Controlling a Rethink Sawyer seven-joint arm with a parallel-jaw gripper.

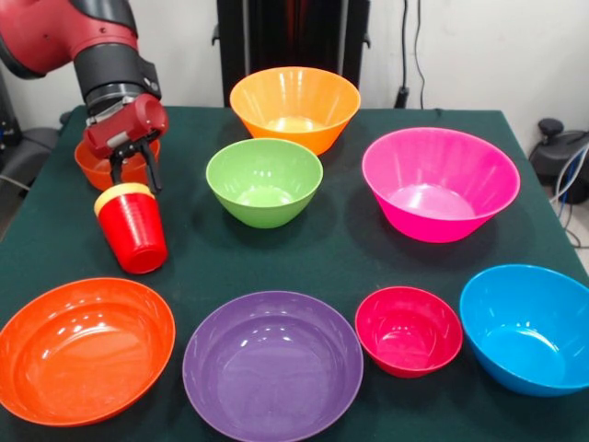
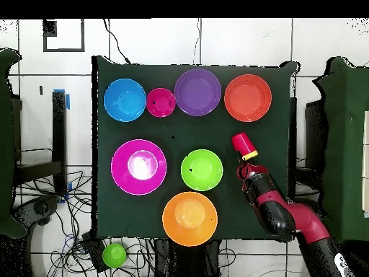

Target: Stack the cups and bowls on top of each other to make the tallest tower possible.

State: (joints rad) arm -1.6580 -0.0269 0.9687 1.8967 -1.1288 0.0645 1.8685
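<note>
From across the tabletop (image 1: 368, 249), the red and black arm comes down at the picture's upper left, and its gripper (image 1: 134, 175) hangs right over the 2 nested tapered plastic cups (image 1: 133, 228), a red one with a yellow rim showing at its upper end. The cups are tipped: the yellow end points up toward the fingers, the red base leans down and toward the camera. Their long axis therefore runs roughly on from the gripper, not across it. The dark fingers (image 1: 118, 171) reach down to the yellow rim; I cannot tell whether they are clamped on it or merely touching. Just behind the gripper sits a small orange-red plastic bowl (image 1: 92, 164).

Looking straight down, the same cups (image 2: 244, 145) lie at the right side of the tabletop, between the orange-red bowl (image 2: 248, 97) above and the gripper (image 2: 250, 167) below. The yellow end faces the gripper, the red end faces away toward the row of 4 bowls. The green bowl (image 2: 202, 169) is near on the left, the big orange bowl (image 2: 189, 218) lower down.

No tower stands yet; every bowl sits alone. I judge the next move hinges on the cups' tilt, which must be squared before anything will rest on them.
</note>
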